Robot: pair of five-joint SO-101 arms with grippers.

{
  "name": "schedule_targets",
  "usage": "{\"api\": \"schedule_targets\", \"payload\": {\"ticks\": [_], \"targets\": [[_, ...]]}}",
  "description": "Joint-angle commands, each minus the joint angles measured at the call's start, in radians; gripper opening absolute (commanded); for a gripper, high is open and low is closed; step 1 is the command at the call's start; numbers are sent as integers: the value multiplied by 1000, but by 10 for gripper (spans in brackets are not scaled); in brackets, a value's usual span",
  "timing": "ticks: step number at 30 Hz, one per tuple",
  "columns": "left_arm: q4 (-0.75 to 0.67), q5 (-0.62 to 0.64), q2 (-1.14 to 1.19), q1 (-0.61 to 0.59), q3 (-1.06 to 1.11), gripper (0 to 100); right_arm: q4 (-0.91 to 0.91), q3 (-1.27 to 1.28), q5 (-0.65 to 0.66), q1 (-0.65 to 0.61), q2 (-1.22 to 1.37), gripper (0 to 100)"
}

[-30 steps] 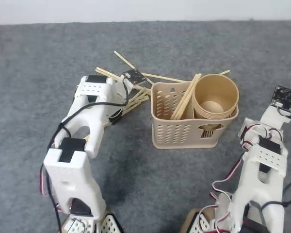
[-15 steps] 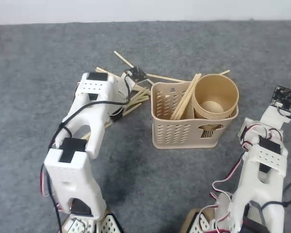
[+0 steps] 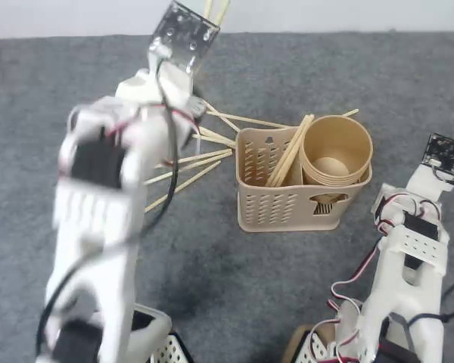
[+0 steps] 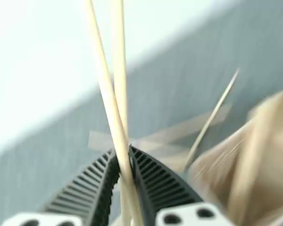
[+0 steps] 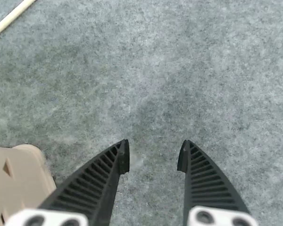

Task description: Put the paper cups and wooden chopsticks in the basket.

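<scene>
Since a second ago the left arm (image 3: pixel 98 204) has swung up from the pile of sticks beside the basket (image 3: pixel 287 208). It now stands high above the desk (image 3: pixel 212 272), its left pincer (image 4: pixel 123 157) clenched on two held chopsticks (image 4: pixel 109 89) that point up past the far edge of the grey surface. The right arm (image 3: pixel 410 253) has not moved; its right pincer (image 5: pixel 153 157) is released, jaws apart over bare desk just beside a corner of the basket. There is one basket with two compartments: about three leaning chopsticks (image 3: pixel 290 155) stand in the one nearer the left arm, and a nested stack of paper cups (image 3: pixel 337 155), too tightly nested to count, sits in the other. At least four loose chopsticks (image 3: pixel 204 162) lie on the desk on the basket's left-arm side, and one more stick (image 3: pixel 350 113) shows behind the cups.
</scene>
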Motion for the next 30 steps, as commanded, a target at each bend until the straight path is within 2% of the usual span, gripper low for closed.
{"api": "schedule_targets", "payload": {"ticks": [1, 7, 10, 15, 21, 27, 30], "targets": [[-160, 86, -152, 138, 19, 10, -16, -3, 18, -8, -8, 177], [-397, 249, -158, 178, 223, 11, -18, -3, 18, -8, -8, 177], [-439, 308, -166, 196, 361, 11, -18, -3, 18, -8, -8, 177], [-522, 307, -166, 222, 476, 11, -21, -3, 18, -8, -8, 177], [-542, 307, -160, 278, 530, 11, -21, -3, 18, -8, -8, 177], [-658, 307, -166, 288, 679, 13, -21, -3, 18, -8, -8, 177], [-658, 310, -167, 285, 711, 74, -21, -3, 18, -8, -8, 177]]}}
